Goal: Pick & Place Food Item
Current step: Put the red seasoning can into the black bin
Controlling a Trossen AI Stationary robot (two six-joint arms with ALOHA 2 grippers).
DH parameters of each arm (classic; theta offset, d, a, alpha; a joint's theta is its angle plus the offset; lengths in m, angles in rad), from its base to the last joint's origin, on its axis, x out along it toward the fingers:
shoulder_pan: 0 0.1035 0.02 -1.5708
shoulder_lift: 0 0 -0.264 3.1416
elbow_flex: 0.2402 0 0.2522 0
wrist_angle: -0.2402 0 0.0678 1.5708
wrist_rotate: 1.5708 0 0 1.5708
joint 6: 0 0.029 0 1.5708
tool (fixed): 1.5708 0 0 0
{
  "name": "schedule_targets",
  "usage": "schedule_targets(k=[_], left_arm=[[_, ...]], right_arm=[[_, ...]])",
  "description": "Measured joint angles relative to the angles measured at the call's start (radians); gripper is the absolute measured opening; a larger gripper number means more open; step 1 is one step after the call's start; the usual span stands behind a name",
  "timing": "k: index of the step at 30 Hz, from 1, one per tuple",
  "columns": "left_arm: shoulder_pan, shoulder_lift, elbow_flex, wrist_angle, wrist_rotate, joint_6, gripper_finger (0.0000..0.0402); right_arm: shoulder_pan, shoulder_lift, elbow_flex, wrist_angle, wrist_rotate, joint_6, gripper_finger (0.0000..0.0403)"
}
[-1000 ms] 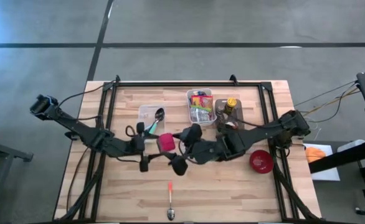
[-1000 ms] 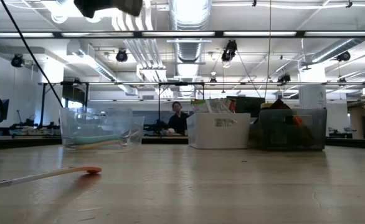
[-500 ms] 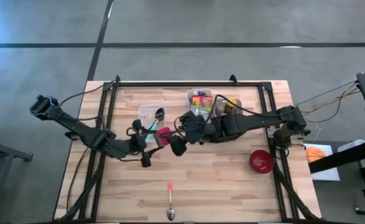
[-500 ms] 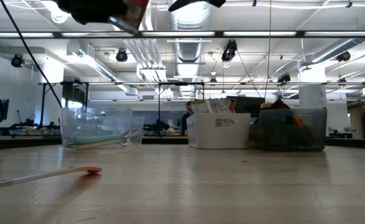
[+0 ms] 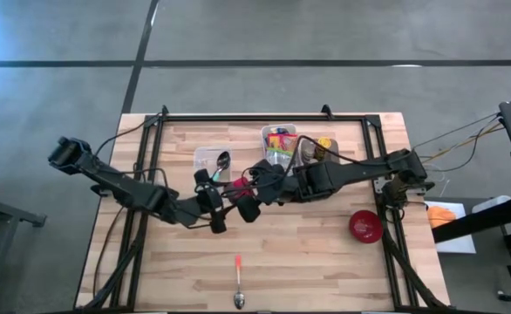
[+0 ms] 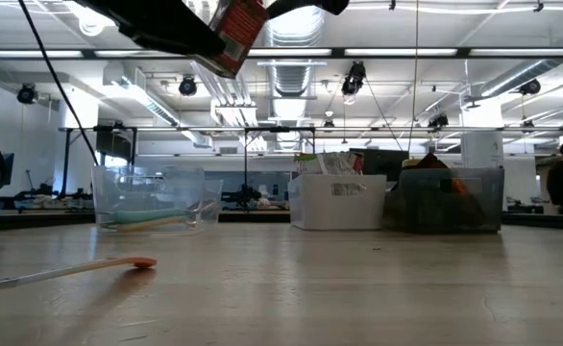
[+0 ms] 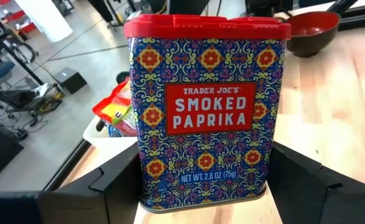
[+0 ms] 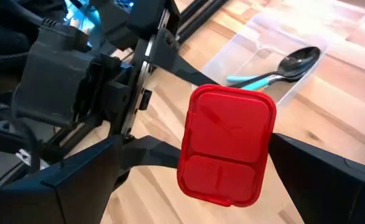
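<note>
Paprika tin (image 7: 206,106) in left pincer (image 5: 221,194), spread right pincer (image 5: 254,192) alongside, above table (image 5: 325,262).

Wooden table (image 5: 325,262) bearing a clear tub (image 5: 208,159) of spoons, a clear bin of packets (image 5: 281,148), a dark bin of jars, a red bowl (image 5: 365,226), and an orange-handled spoon (image 5: 238,281).

Overhead, tabletop-level and two close wrist cameras share the paprika tin (image 7: 207,112)
</note>
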Motion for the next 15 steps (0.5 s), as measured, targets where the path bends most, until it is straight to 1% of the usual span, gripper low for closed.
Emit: schedule_targets(k=[3, 5, 11, 13, 15], left_arm=[[0.001, 0.009, 0.007, -0.007, -0.002, -0.007, 0.0277], [0.000, 0.012, 0.014, 0.029, 0.017, -0.002, 0.0277], [-0.002, 0.011, 0.018, 0.025, 0.033, 0.000, 0.0277], [-0.002, 0.010, 0.019, 0.029, 0.043, 0.000, 0.0277], [-0.003, 0.013, 0.019, 0.026, 0.045, 0.000, 0.0277]], right_arm=[[-0.008, 0.009, 0.000, -0.013, 0.000, 0.001, 0.0398], [-0.013, 0.018, -0.001, -0.018, -0.001, 0.005, 0.0398], [-0.017, 0.019, -0.003, -0.022, 0.004, 0.007, 0.0395], [-0.018, 0.019, -0.004, -0.023, 0.020, 0.004, 0.0383], [-0.019, 0.020, -0.005, -0.027, 0.017, 0.004, 0.0361]])
